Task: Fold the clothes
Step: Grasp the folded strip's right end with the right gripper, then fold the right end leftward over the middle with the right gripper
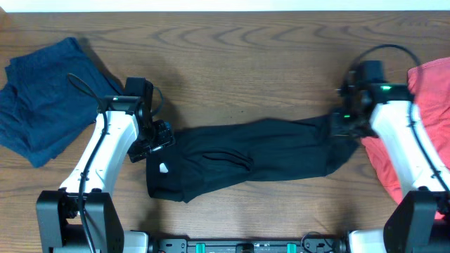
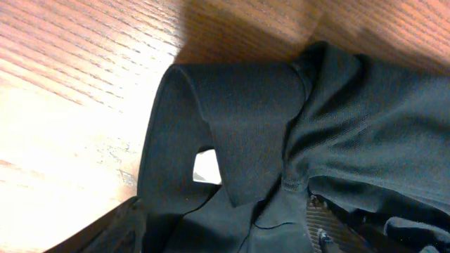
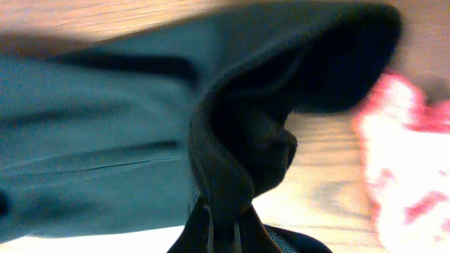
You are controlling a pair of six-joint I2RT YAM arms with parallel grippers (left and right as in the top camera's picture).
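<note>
Over table centre, overhead cam: black shirt [image 1: 246, 158] is lying w/ long axis L–R, spanning from left gripper [image 1: 156, 137] to right gripper [image 1: 344, 123]. L wrist cam: its fingers are apart above fabric, not gripping it. R wrist cam: jaws are pinching bunched shirt end, clamped tight.
</note>
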